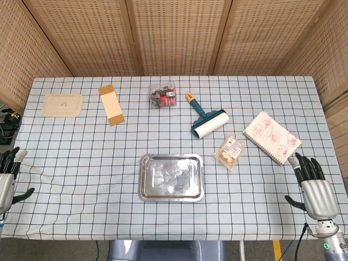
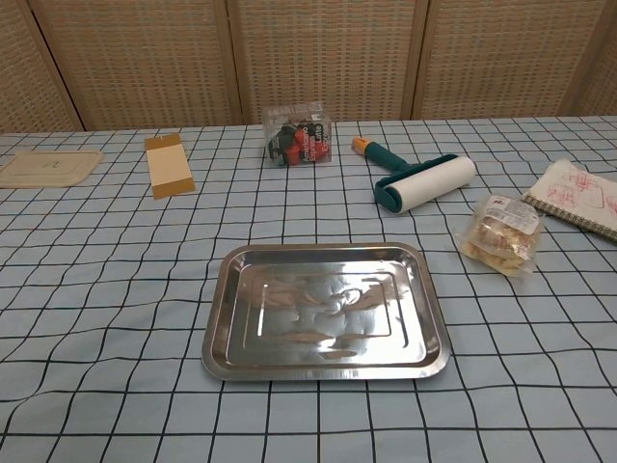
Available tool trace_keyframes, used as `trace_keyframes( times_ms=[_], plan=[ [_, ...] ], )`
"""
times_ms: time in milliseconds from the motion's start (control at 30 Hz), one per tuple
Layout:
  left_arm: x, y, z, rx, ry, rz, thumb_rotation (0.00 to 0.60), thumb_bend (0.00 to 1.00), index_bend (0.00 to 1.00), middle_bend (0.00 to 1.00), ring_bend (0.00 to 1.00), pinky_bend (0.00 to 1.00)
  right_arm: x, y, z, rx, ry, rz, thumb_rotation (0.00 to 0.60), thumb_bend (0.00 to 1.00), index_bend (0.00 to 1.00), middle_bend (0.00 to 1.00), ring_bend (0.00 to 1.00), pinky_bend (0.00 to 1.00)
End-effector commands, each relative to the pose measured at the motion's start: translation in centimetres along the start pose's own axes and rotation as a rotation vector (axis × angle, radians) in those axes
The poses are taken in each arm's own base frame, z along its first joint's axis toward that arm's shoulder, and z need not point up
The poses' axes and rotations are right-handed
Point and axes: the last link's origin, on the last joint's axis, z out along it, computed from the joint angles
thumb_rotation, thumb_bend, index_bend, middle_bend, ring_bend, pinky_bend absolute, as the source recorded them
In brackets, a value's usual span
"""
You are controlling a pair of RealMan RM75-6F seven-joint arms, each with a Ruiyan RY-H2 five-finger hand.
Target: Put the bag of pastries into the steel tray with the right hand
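Observation:
A clear bag of pastries (image 1: 229, 150) (image 2: 500, 236) lies on the checked cloth, right of the steel tray (image 1: 145, 191) (image 2: 218, 338). The tray sits bare at the table's front middle. My right hand (image 1: 313, 188) hovers at the table's front right corner, well right of the bag, fingers apart and holding nothing. At the left edge my left hand (image 1: 6, 179) is likewise spread and holds nothing. The chest view shows neither hand.
A teal lint roller (image 1: 207, 120) (image 2: 420, 182) lies behind the bag, a notebook (image 1: 271, 137) (image 2: 581, 197) to its right. Further back sit a clear box of small items (image 1: 163, 95) (image 2: 299, 134), a tan card (image 1: 111, 105) and a beige lid (image 1: 62, 104).

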Motion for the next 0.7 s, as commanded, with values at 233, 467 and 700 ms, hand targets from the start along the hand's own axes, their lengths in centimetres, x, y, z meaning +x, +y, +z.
trace_keyframes(
  times_ms=[233, 467, 700],
  plan=[
    [-0.2, 0.0, 0.2, 0.013, -0.011, 0.006, 0.600, 0.13, 0.00, 0.00, 0.00, 0.00, -0.5, -1.6, 4.3, 0.026, -0.061, 0.027, 0.600, 0.04, 0.00, 0.00, 0.00, 0.00],
    [-0.7, -0.6, 0.9, 0.043, -0.045, 0.000, 0.600, 0.13, 0.00, 0.00, 0.00, 0.00, -1.2, -5.5, 12.2, 0.072, -0.094, 0.052, 0.600, 0.04, 0.00, 0.00, 0.00, 0.00],
    [-0.7, -1.3, 1.3, 0.069, -0.059, -0.019, 0.600, 0.14, 0.00, 0.00, 0.00, 0.00, -2.9, -8.1, 16.3, 0.066, -0.171, 0.018, 0.600, 0.05, 0.04, 0.00, 0.00, 0.00]
  ],
)
